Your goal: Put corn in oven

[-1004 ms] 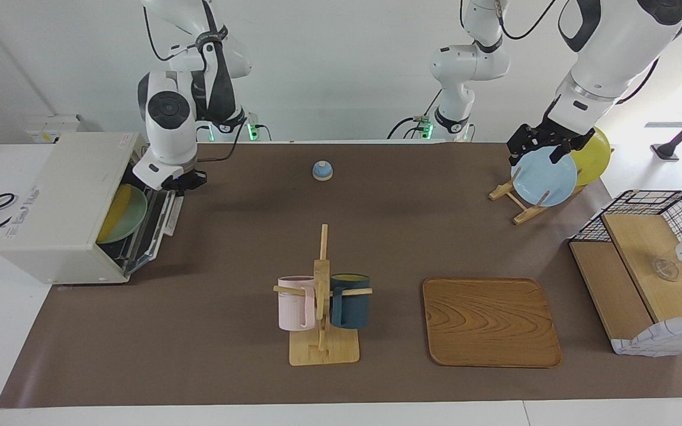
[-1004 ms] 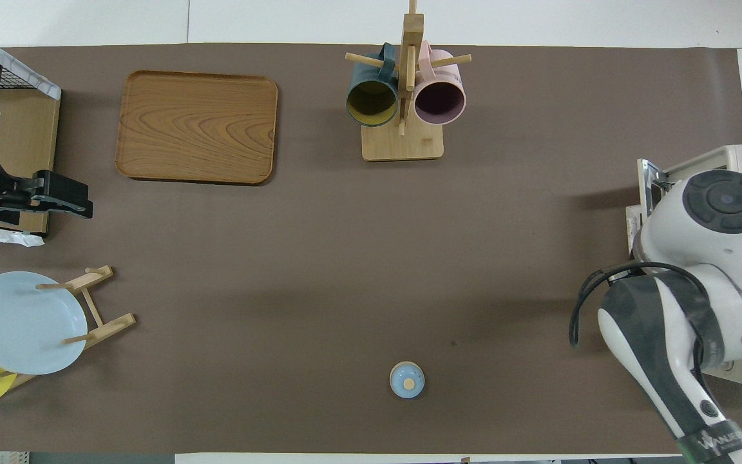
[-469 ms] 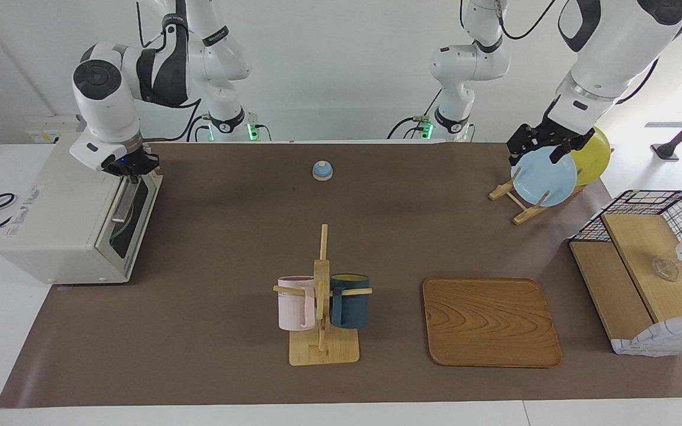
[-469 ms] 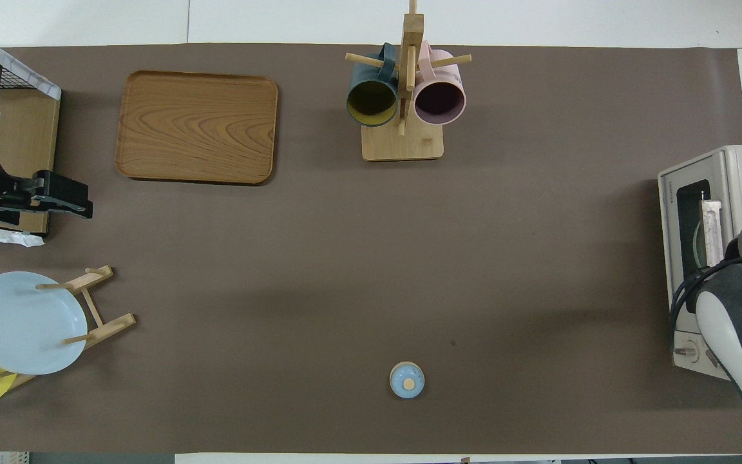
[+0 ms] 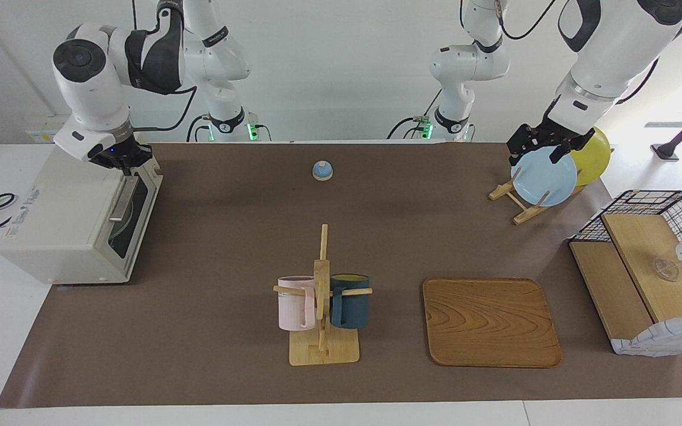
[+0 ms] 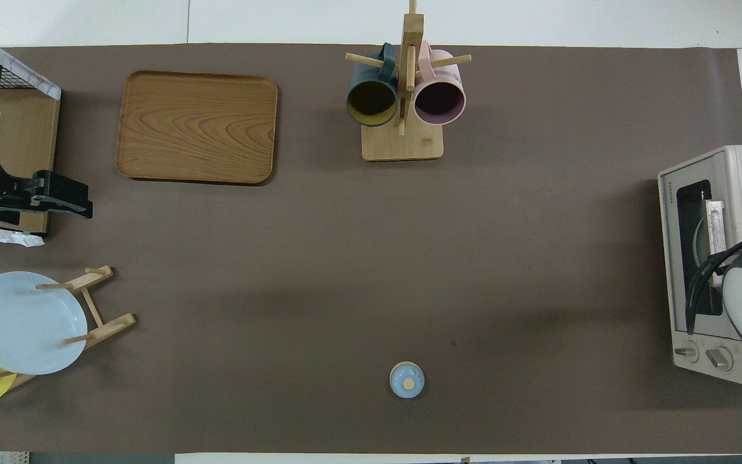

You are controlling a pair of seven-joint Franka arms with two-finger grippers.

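The cream-white oven [image 5: 63,219] stands at the right arm's end of the table, and its dark glass door [image 5: 131,213] with the silver handle [image 5: 122,199] is shut. It also shows in the overhead view [image 6: 706,258]. A green plate shows dimly through the glass. The corn is hidden. My right gripper [image 5: 119,161] hangs just over the door's top edge, and the arm covers part of the oven in the overhead view. My left gripper [image 5: 545,147] waits short of the blue plate [image 5: 544,176] in the plate rack.
A mug tree [image 5: 322,296] with a pink and a dark blue mug stands mid-table. A wooden tray [image 5: 491,322] lies beside it. A wire-and-wood basket box [image 5: 649,272] stands at the left arm's end. A small blue bell [image 5: 322,170] sits near the robots. A yellow plate [image 5: 595,155] shares the rack.
The oven door went from hanging open, with the corn on the green plate inside, to shut. My right gripper rose from the door to just over its top edge. The left arm stayed still.
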